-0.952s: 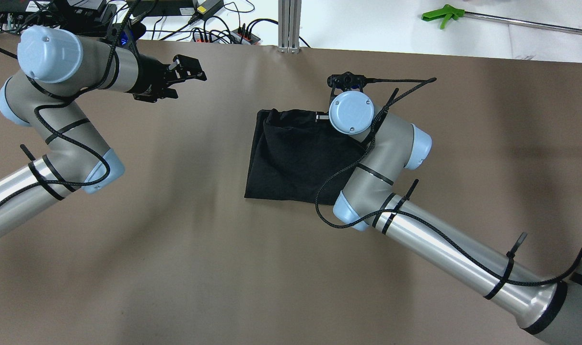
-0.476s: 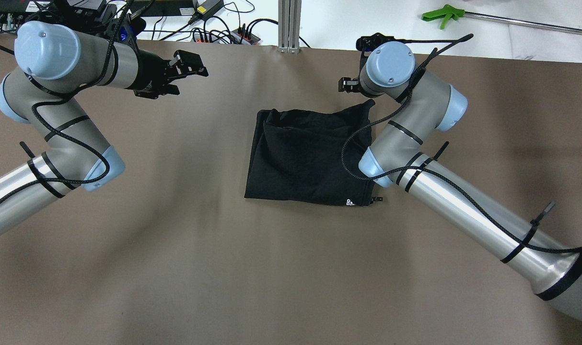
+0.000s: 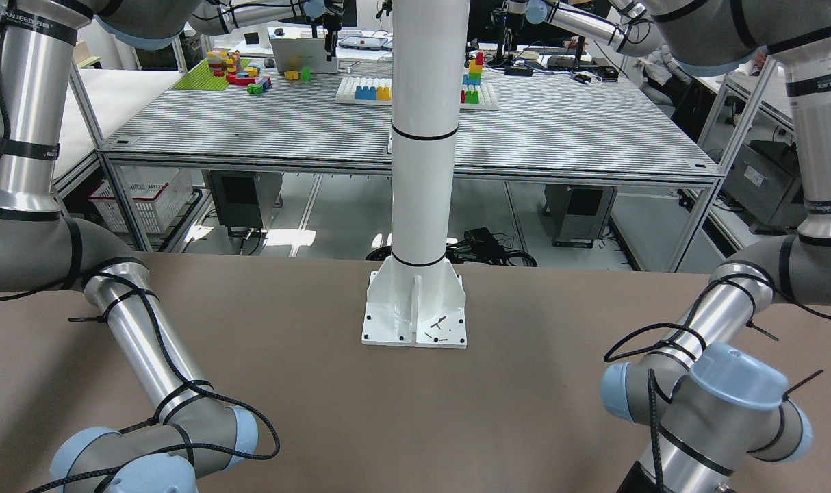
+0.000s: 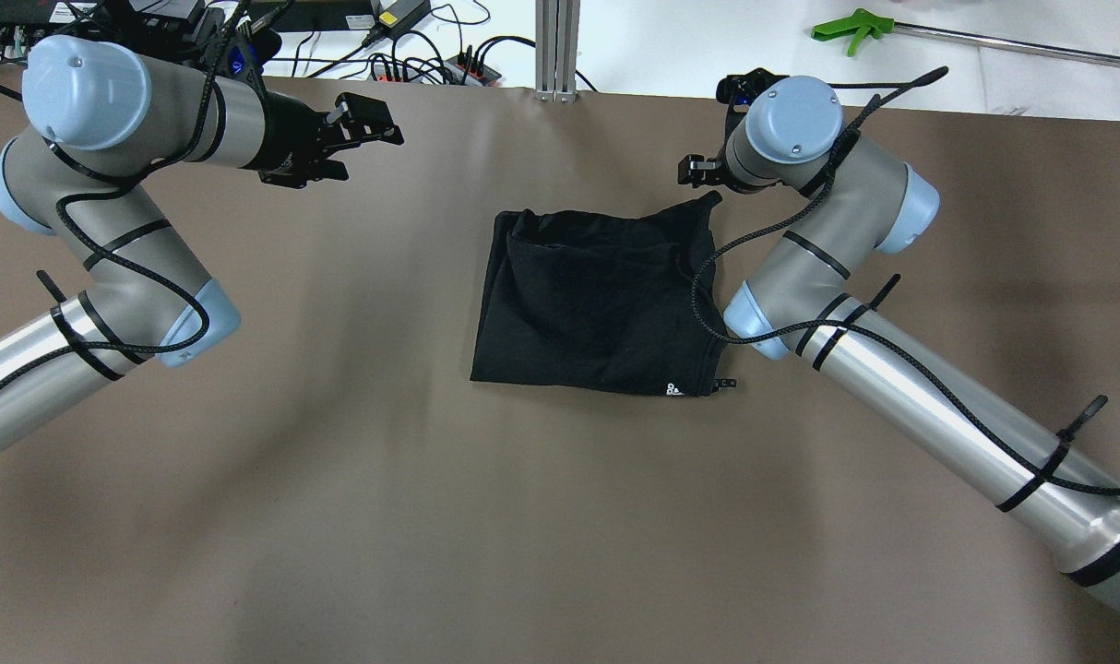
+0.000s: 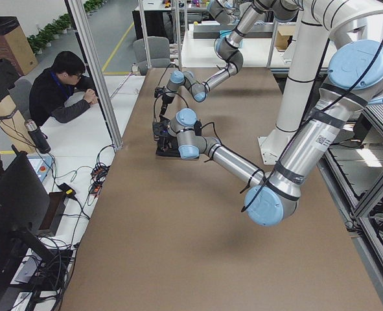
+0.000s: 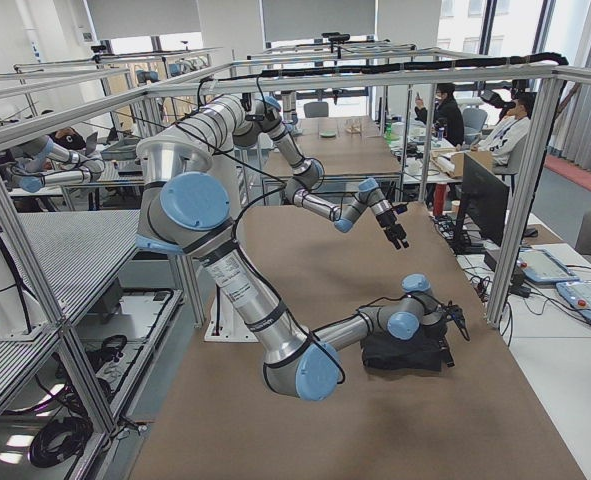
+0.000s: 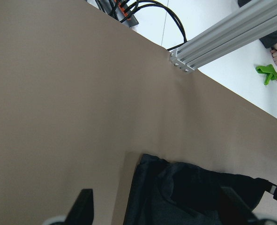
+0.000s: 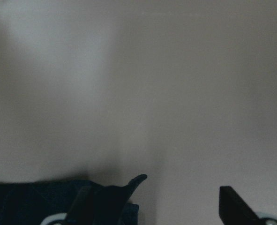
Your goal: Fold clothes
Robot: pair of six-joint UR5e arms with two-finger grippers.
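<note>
Well, the brown tabletop is the biggest thing, and it fills almost all of the overhead view. 2 long silver and grey arms reach over it. The left arm bends in from the left side of that view. The right arm comes in from the right side. A tall white pole stands on the tabletop between the 2 arm bases.

Next comes the black piece of clothing. It lies folded on the middle of the tabletop, a bit toward the far edge, between the 2 arms. Its far right corner sticks up in a little point. A tiny white logo shows on its near right corner.

The left jaws hang over bare tabletop near the far edge, well apart from the clothing. They are spread wide, with nothing between the 2 fingers.

The right jaws hang just beside the raised corner. They are spread wide too and grip nothing. In the right wrist view the corner pokes up close to 1 finger. I cannot tell if they touch.

A small green tool lies on the white surface past the far edge.
</note>
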